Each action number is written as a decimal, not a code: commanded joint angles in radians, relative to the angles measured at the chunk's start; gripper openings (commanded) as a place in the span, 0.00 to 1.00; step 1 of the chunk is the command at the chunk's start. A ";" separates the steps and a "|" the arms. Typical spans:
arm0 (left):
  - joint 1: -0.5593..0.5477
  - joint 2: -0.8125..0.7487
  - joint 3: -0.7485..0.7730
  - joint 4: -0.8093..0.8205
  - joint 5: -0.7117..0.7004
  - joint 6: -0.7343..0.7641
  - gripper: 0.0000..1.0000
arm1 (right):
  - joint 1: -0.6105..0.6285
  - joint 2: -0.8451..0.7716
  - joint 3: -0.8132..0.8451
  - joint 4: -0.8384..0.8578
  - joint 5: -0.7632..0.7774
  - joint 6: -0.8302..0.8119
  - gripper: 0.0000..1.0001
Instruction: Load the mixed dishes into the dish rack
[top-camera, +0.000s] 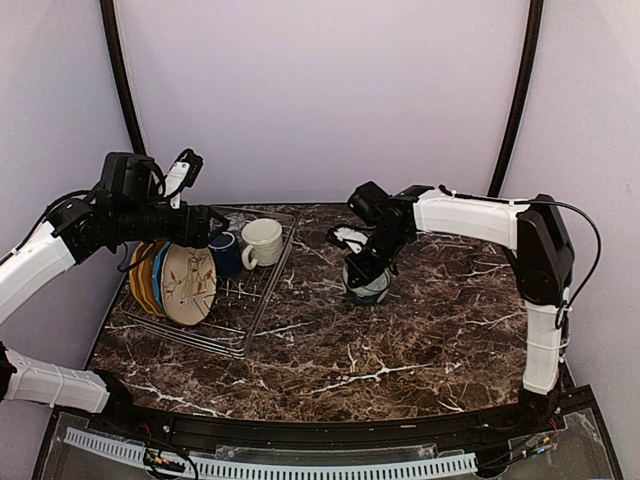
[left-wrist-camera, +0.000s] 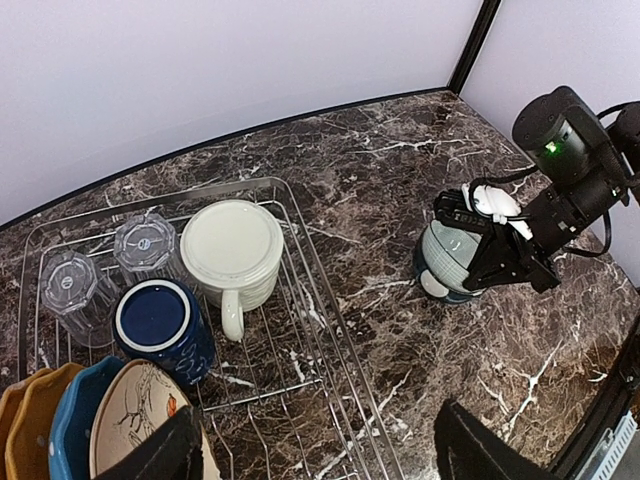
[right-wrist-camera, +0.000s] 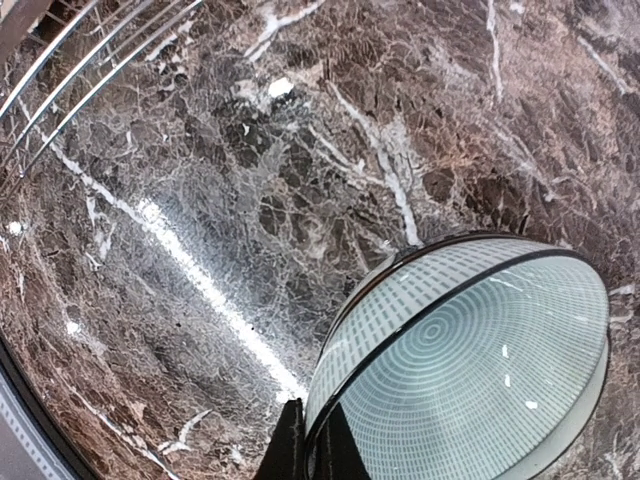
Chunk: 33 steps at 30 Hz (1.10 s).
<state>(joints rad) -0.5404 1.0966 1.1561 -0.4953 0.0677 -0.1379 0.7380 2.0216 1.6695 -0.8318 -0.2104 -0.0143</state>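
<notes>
Dark marble counter (top-camera: 400, 350), pale walls behind. The rack (left-wrist-camera: 300, 330) sits at far left, and the bowl (top-camera: 367, 285) is out on the counter right of it, well apart.

Right gripper (left-wrist-camera: 495, 245) is clamped on the bowl's rim, with one finger inside and the rim pinched thin. The bowl looks tipped, foot toward the rack. I can't tell if it is off the counter yet. Left gripper (left-wrist-camera: 320, 420) is spread wide and holds nothing, hanging above the rack's near end.

Risks:
- The grip is a thin rim pinch on a glazed bowl. It may swing or slip out on the lift, drop on the marble and chip.
- The left arm hangs over the rack. Carrying the bowl in from the right could run the arms together unless the left one clears out.
- The rack is crowded. A low approach could knock the cream mug (left-wrist-camera: 232, 250) or tip the plates (top-camera: 185, 285).
- A bowl set flat on the prongs may rock or slide, so it probably needs to lean between them.

Rack contents:
- Four plates on edge at the near left: two yellow, one blue and one floral.
- A navy mug (left-wrist-camera: 165, 325) and the cream mug, both upside down in the middle.
- Two tumblers (left-wrist-camera: 72, 285) upside down at the far left.
- Bare wires show only at the near right, the likely spot for the bowl.
</notes>
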 joint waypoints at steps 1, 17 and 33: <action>0.003 0.004 -0.015 0.008 0.007 0.003 0.79 | 0.008 -0.002 0.039 -0.029 -0.005 -0.013 0.00; 0.004 -0.018 -0.174 0.264 0.219 -0.177 0.88 | 0.007 -0.267 0.082 0.047 -0.219 -0.003 0.00; -0.052 0.034 -0.369 0.766 0.442 -0.394 0.99 | 0.047 -0.349 -0.135 0.673 -0.719 0.325 0.00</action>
<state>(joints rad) -0.5816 1.1229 0.8097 0.1604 0.4603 -0.5140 0.7631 1.6779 1.5578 -0.4042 -0.7834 0.2073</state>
